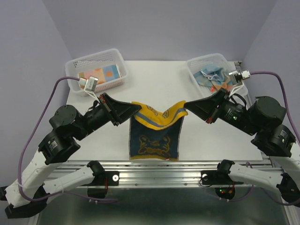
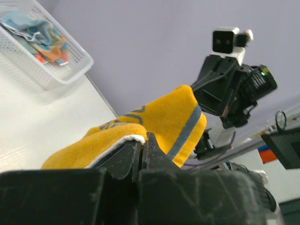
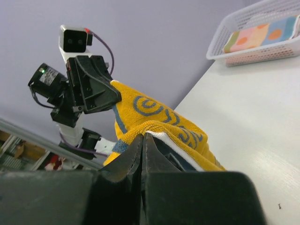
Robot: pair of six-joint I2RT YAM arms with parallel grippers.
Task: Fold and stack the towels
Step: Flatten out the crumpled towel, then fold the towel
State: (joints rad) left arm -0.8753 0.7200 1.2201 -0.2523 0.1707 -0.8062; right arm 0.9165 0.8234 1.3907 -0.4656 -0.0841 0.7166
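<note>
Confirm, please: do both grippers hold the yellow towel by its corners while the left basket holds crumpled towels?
Not quite. The top view shows the left basket holding flat, folded towels, not crumpled ones. The left gripper and right gripper do hold the yellow towel by its corners.

Corners of the yellow towel (image 1: pixel 159 116) vanish inside the left end effector (image 1: pixel 139 108) and right end effector (image 1: pixel 186 104); the heaped towels (image 1: pixel 213 75) defy counting.

Mustard-yellow towel (image 1: pixel 154 133) with grey-blue stripe, navy face with yellow motifs.
</note>
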